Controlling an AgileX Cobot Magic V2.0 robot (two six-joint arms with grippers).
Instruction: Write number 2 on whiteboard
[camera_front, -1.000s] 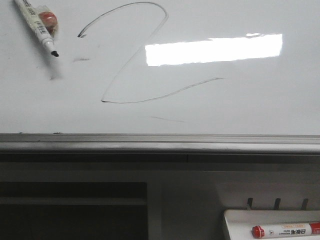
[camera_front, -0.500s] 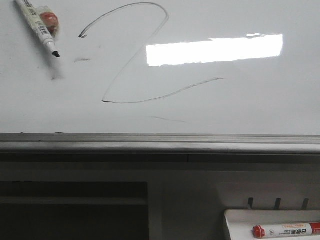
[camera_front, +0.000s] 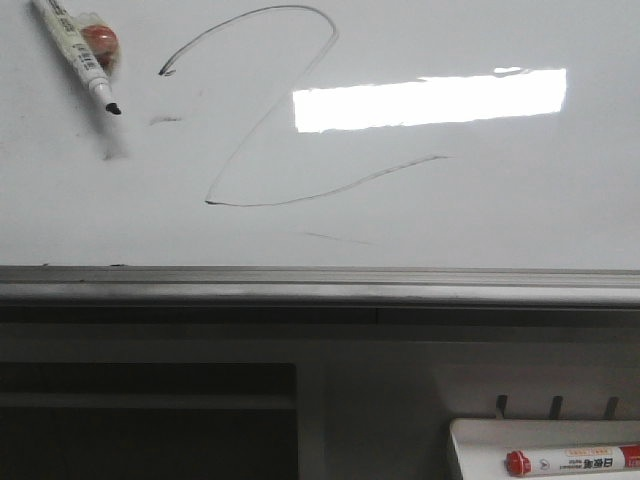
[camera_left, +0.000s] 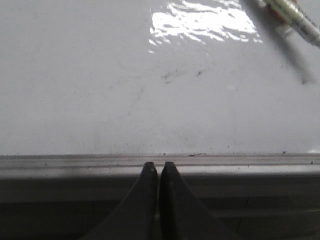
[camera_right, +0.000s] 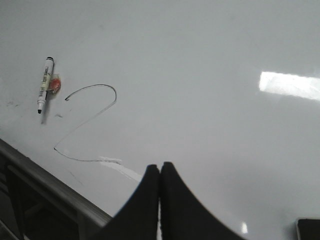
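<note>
Number 2 (camera_front: 262, 110) is sitting complete on the whiteboard (camera_front: 480, 215), beside the uncapped marker (camera_front: 76, 53). Left gripper (camera_left: 159, 170) and right gripper (camera_right: 160, 172) are staying pinched together, holding nothing; brushing the wet line risks smearing

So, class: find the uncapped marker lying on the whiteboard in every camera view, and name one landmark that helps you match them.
Front view: marker, top left corner, tip pointing down-right.
Left wrist view: marker, top right corner, partly cut off.
Right wrist view: marker, left side, beside the number 2.
Shared landmark: the whiteboard's grey rail.
</note>
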